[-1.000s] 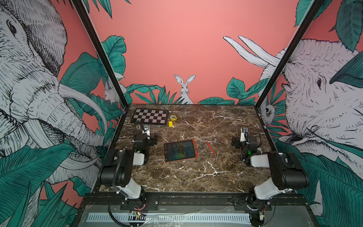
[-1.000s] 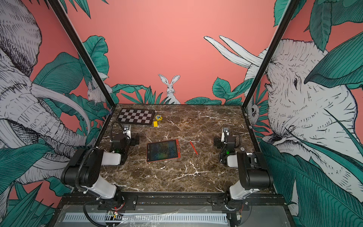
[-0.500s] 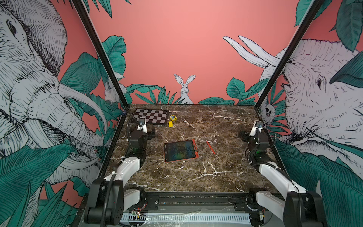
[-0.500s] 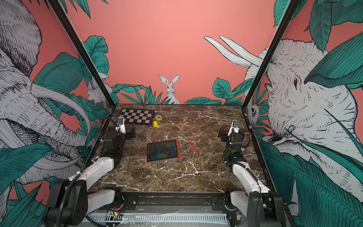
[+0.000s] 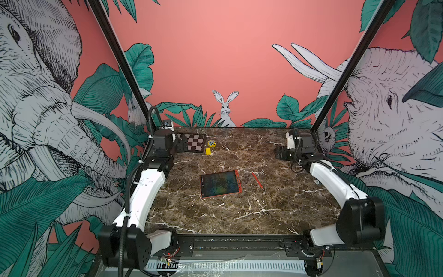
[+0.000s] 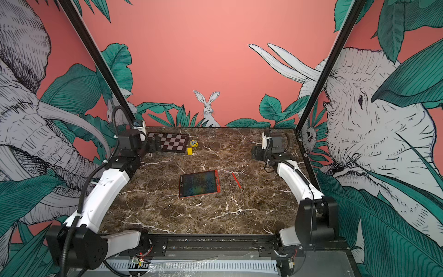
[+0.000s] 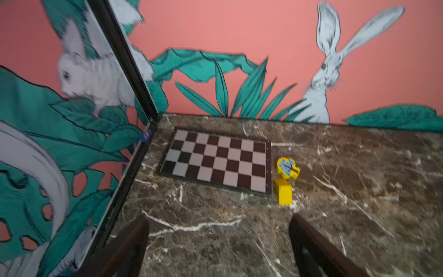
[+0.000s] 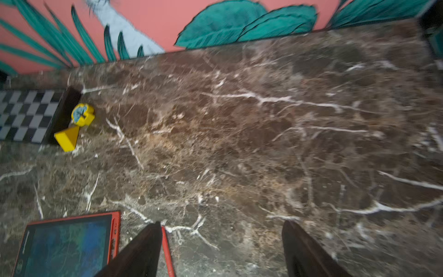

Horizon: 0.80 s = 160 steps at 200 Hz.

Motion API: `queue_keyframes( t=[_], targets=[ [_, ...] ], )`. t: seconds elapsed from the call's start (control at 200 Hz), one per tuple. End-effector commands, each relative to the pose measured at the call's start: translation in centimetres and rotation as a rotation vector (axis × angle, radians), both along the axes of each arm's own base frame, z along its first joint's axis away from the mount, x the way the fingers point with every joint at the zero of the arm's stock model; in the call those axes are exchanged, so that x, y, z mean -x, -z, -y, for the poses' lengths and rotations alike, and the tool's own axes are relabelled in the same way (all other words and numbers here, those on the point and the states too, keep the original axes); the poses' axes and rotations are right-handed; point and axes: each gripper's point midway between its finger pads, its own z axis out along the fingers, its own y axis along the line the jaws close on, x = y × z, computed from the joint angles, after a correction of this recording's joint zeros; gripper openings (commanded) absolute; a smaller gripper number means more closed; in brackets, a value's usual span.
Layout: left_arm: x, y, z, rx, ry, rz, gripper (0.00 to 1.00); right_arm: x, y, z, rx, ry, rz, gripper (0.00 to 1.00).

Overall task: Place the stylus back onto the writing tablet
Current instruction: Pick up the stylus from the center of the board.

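Note:
The writing tablet (image 5: 220, 183) (image 6: 199, 183) lies flat mid-table, with an orange-red frame and a dark scribbled screen. The thin red stylus (image 5: 257, 180) (image 6: 236, 179) lies on the marble just right of it, apart from it. My left gripper (image 5: 181, 145) (image 7: 218, 217) hovers open at the back left, by the chequered board, with nothing between its fingers. My right gripper (image 5: 282, 153) (image 8: 222, 223) hovers open at the back right, also holding nothing. In the right wrist view the stylus (image 8: 167, 251) runs beside one finger, and the tablet's corner (image 8: 64, 244) shows.
A chequered board (image 5: 195, 143) (image 7: 215, 160) lies at the back left. A yellow toy clock (image 5: 211, 143) (image 7: 287, 167) and a yellow block (image 5: 208, 151) (image 7: 284, 194) sit beside it. Printed walls and black frame posts close in both sides and the back.
Both arms have unfolded from the table's front and reached up toward the back corners. Tablet and stylus have not moved.

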Motion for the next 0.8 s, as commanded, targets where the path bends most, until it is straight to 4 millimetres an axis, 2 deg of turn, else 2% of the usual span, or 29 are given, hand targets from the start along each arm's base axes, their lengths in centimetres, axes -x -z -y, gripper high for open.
queue_keyframes(
  t=[0.0, 0.015, 0.025, 0.11, 0.12, 0.165, 0.18, 0.195, 0.22, 0.41, 0.565, 0.68, 0.795],
  targets=[
    [1.8, 5.0, 3.1, 0.021, 0.059, -0.262, 0.93, 2.3, 3.3, -2.3, 0.044, -0.093, -0.209, 0.76],
    [1.8, 5.5, 3.4, 0.019, 0.062, -0.286, 0.93, 2.4, 3.3, -2.6, 0.046, -0.103, -0.217, 0.75],
    [1.8, 5.6, 3.7, 0.023, 0.064, -0.296, 0.93, 2.4, 4.1, -2.8, 0.054, -0.11, -0.243, 0.74],
    [2.0, 7.7, 4.7, 0.054, 0.056, -0.413, 0.91, 3.2, 6.6, -4.5, 0.097, -0.17, -0.344, 0.69],
    [2.0, 8.0, 4.8, 0.059, 0.055, -0.427, 0.9, 2.8, 6.1, -4.8, 0.098, -0.176, -0.334, 0.68],
    [2.2, 9.0, 5.2, 0.079, 0.056, -0.483, 0.89, 3.0, 6.8, -5.7, 0.119, -0.207, -0.364, 0.67],
    [2.2, 9.4, 5.4, 0.082, 0.06, -0.501, 0.91, 3.1, 7.1, -6.0, 0.125, -0.218, -0.375, 0.66],
    [2.2, 9.7, 5.6, 0.084, 0.066, -0.516, 0.98, 3.2, 7.3, -6.3, 0.134, -0.228, -0.385, 0.66],
    [2.3, 10.2, 5.9, 0.083, 0.079, -0.542, 0.99, 3.4, 7.6, -6.8, 0.143, -0.244, -0.398, 0.66],
    [2.8, 12.6, 5.7, 0.03, 0.058, -0.666, 0.99, 4.8, 9.5, -9.5, 0.215, -0.357, -0.47, 0.61],
    [3.5, 13.2, 5.0, 0.044, -0.002, -0.667, 0.99, 6.7, 11.2, -9.6, 0.303, -0.414, -0.545, 0.54],
    [4.2, 13.9, 5.0, 0.085, -0.035, -0.68, 0.99, 7.8, 12.3, -9.4, 0.326, -0.426, -0.587, 0.43],
    [4.9, 14.6, 5.0, 0.119, -0.062, -0.696, 0.99, 8.4, 12.9, -9.0, 0.331, -0.421, -0.604, 0.41]
  ],
)
